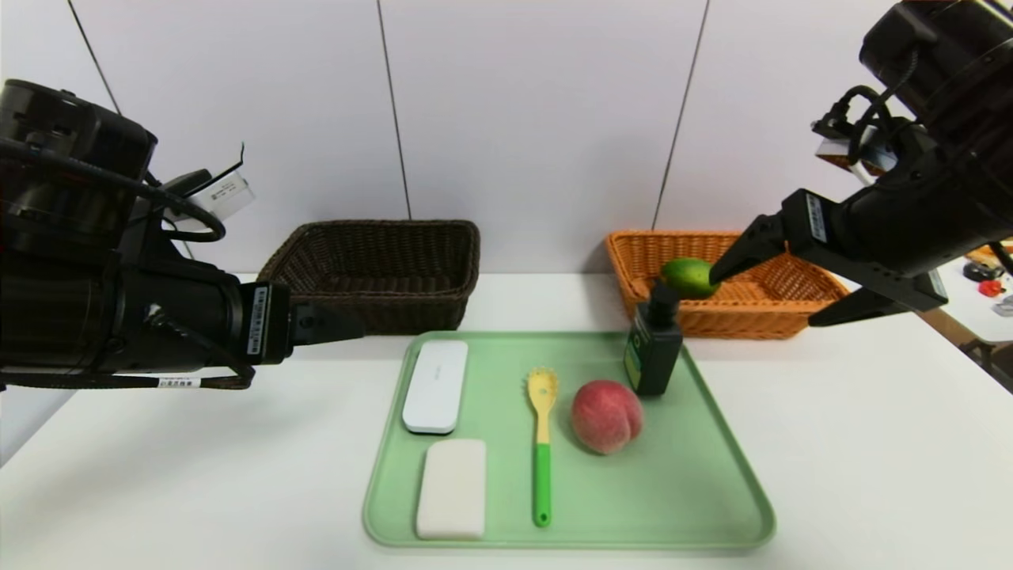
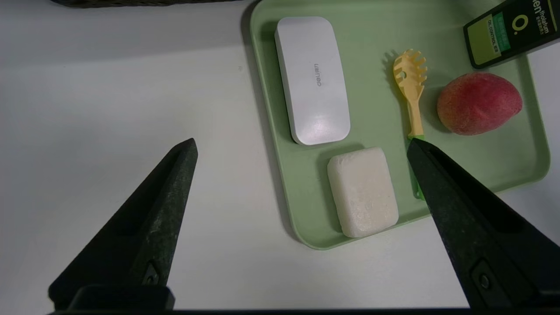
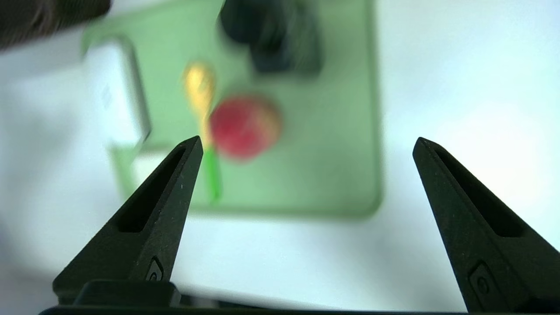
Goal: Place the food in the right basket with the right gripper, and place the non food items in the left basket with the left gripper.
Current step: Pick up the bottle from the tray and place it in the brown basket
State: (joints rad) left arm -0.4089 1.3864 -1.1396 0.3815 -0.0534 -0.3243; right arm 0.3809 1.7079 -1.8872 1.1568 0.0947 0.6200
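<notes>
The right gripper (image 1: pixel 764 297) hangs above the right part of the tray, in front of the orange basket (image 1: pixel 633 269), at the table's far right, with its jaws spread wide and nothing between them. The green fruit (image 1: pixel 688 277) lies inside that basket, toward its left end. The left gripper (image 1: pixel 348 326) is held over the bare table (image 1: pixel 870 443) left of the tray (image 1: pixel 712 491), in front of the brown basket (image 1: pixel 380 269); the left wrist view shows its jaws wide apart and empty.

On the green tray, from left to right: the white case (image 1: pixel 435 385) at the far left, the soap block (image 1: pixel 452 488) just near of it, the spoon (image 1: pixel 542 443) lying lengthwise with its green handle toward the near edge, the peach (image 1: pixel 606 416) beside the spoon's head, and the pump bottle (image 1: pixel 653 348) upright at the far right corner. The brown basket shows no contents.
</notes>
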